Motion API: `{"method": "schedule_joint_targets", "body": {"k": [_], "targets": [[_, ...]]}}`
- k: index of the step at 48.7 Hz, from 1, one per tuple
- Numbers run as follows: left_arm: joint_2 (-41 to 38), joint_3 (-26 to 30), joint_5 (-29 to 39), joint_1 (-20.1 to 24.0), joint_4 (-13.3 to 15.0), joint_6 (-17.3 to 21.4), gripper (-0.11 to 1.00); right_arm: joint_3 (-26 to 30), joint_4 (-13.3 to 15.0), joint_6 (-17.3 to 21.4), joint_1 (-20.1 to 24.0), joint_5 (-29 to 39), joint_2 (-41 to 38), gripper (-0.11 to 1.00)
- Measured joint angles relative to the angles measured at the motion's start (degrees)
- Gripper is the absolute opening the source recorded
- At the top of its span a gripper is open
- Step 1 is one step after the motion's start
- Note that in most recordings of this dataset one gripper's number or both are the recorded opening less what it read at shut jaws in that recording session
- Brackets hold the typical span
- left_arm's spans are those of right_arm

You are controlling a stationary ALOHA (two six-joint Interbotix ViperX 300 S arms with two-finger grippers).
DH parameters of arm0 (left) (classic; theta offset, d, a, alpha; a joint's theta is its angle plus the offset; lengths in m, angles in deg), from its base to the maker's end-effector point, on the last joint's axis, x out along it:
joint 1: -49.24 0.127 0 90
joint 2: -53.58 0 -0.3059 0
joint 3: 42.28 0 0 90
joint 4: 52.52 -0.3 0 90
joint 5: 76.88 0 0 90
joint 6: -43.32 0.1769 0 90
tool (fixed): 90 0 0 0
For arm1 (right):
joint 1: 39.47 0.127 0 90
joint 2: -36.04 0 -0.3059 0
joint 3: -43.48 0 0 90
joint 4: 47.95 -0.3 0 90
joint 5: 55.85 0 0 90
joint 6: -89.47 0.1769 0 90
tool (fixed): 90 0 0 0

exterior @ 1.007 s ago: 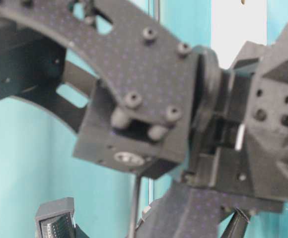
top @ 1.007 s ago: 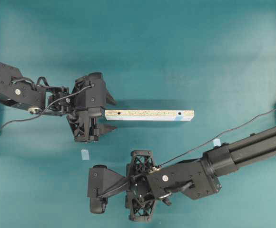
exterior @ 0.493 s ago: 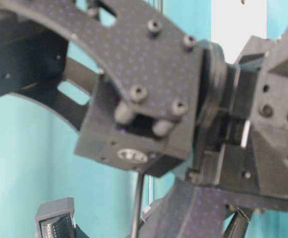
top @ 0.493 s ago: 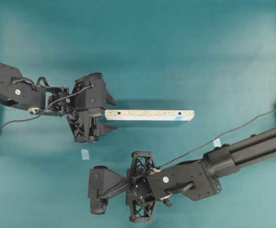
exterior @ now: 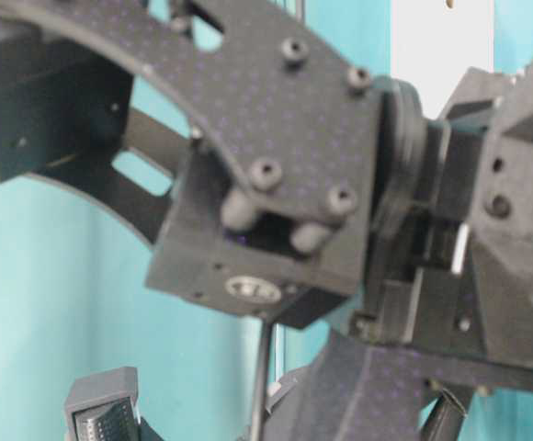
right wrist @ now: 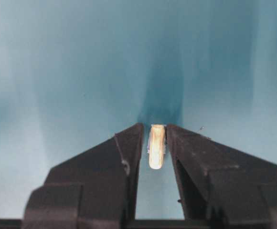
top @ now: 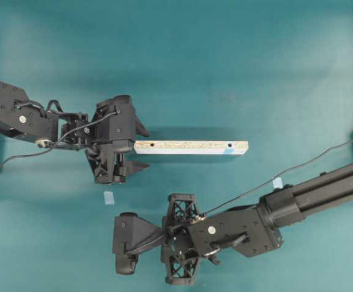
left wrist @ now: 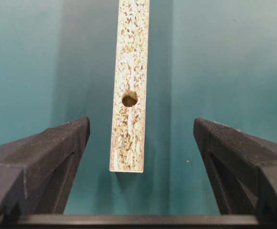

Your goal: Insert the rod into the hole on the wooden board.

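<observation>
- Teal matte tabletop (top: 237,55) all round, smooth and bare-looking, faintly shadowed under each arm.
- Nearest, at six o'clock in the overhead view: right gripper (right wrist: 154,143), jaws narrowing onto the rod (right wrist: 156,146), a tiny cream-white dowel, round-ended, between the black moulded fingers (right wrist: 124,157), just above or on the cloth — cannot tell which.
- Judged as the pick step still under way; insertion not yet begun, rod well apart from the board.
- At seven o'clock, a pale-blue tape scrap (top: 108,198); another (top: 277,182) at four o'clock, both flat on the surface.
- Farther, near centre: wooden board (top: 190,147), long narrow speckled particleboard strip, lying level, rough pale grain.
- Hole (top: 229,146) at the board's three-o'clock end, small and dark, blue mark adjoining; a second unmarked hole (left wrist: 129,98) at the nine-o'clock end.
- At nine o'clock: left gripper (left wrist: 141,157), jaws spread wide either side of the board's end, touching nothing.
- Next move, as a guess: close on the rod, lift, carry toward two o'clock, align the dowel vertically over the marked hole, perhaps with the board steadied first.
</observation>
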Motion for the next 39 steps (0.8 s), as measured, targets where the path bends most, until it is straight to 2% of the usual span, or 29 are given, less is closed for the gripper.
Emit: {"method": "schedule_joint_targets", "body": {"k": [15, 19, 24, 39], "targets": [[0.0, 0.0, 0.0, 0.0, 0.09, 0.0, 1.0, 0.0, 0.0, 0.0, 0.0, 0.0, 0.0, 0.28], [0.0, 0.0, 0.0, 0.0, 0.0, 0.0, 1.0, -0.09, 0.09, 0.0, 0.0, 0.0, 0.0, 0.23], [0.0, -0.09, 0.0, 0.0, 0.0, 0.0, 1.0, 0.0, 0.09, 0.0, 0.0, 0.0, 0.0, 0.11], [0.09, -0.26, 0.0, 0.0, 0.09, 0.0, 1.0, 0.0, 1.93, 0.0, -0.09, 0.09, 0.0, 0.1]]}}
